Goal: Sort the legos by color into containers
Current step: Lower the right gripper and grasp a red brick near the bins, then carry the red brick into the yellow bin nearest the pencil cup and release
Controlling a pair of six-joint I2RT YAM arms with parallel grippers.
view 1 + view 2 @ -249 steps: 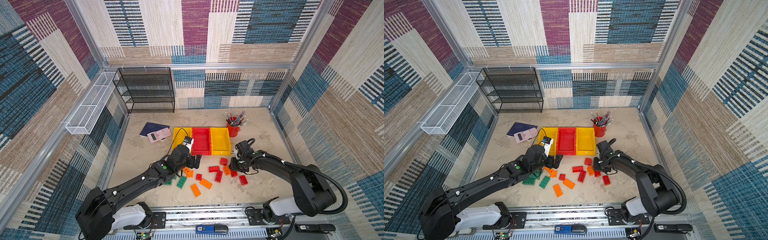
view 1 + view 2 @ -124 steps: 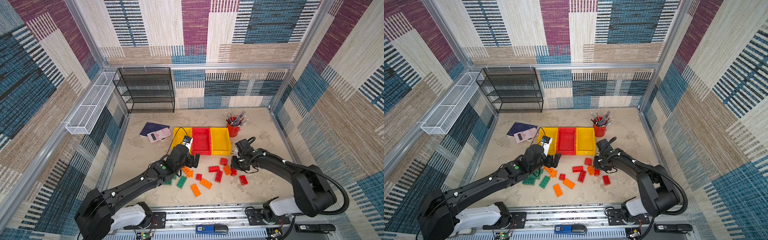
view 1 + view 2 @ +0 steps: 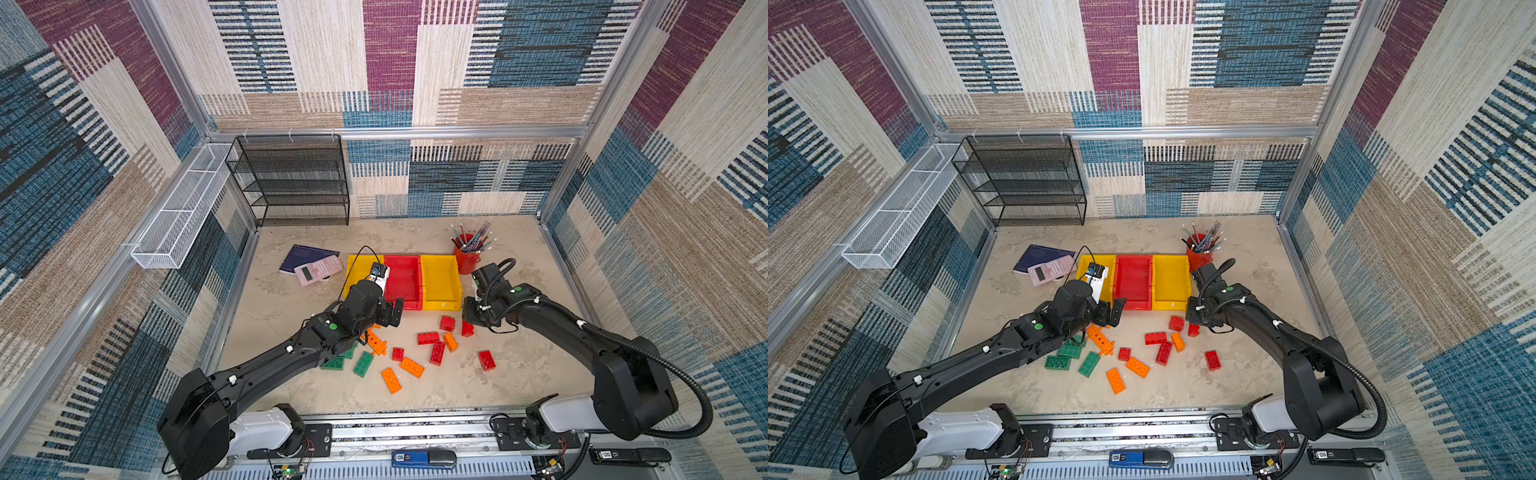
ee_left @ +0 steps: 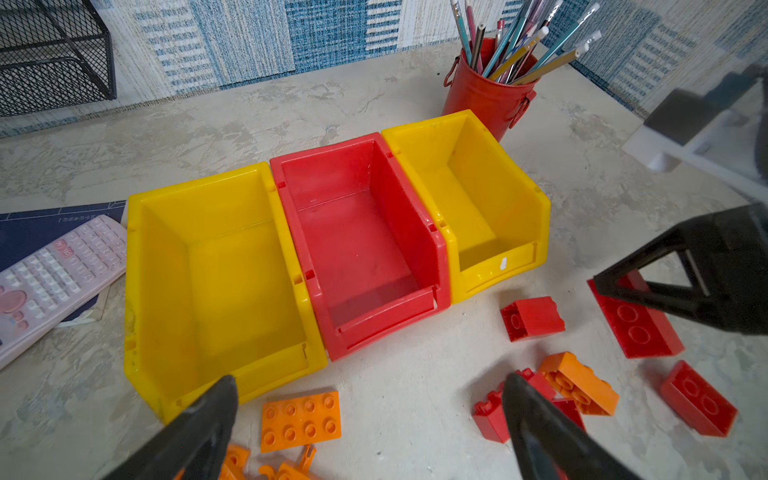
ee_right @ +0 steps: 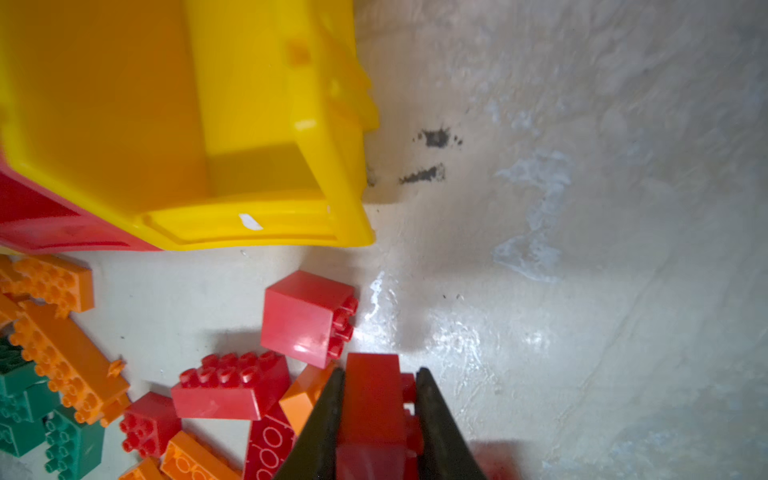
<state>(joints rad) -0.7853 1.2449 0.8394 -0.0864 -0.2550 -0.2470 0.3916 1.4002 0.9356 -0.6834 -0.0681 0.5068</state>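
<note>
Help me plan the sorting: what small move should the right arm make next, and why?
Probably lift the right claw straight up: it is shut on a red brick beside other loose bricks, and the empty red bin stands nearby.

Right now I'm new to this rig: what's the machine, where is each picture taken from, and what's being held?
Two black robot arms are mounted at the near edge of a table. Two pictures look down from overhead and show nearly the same view. The other two come from a camera on each arm's wrist.

On the table a yellow bin, a red bin and a second yellow bin stand in a row, all empty. In front of them lie loose bricks in orange, red and green. A pencil cup, calculator, notebook and mesh shelf sit further back.

The left end effector is open and holds nothing. The right end effector is shut on a red brick.
</note>
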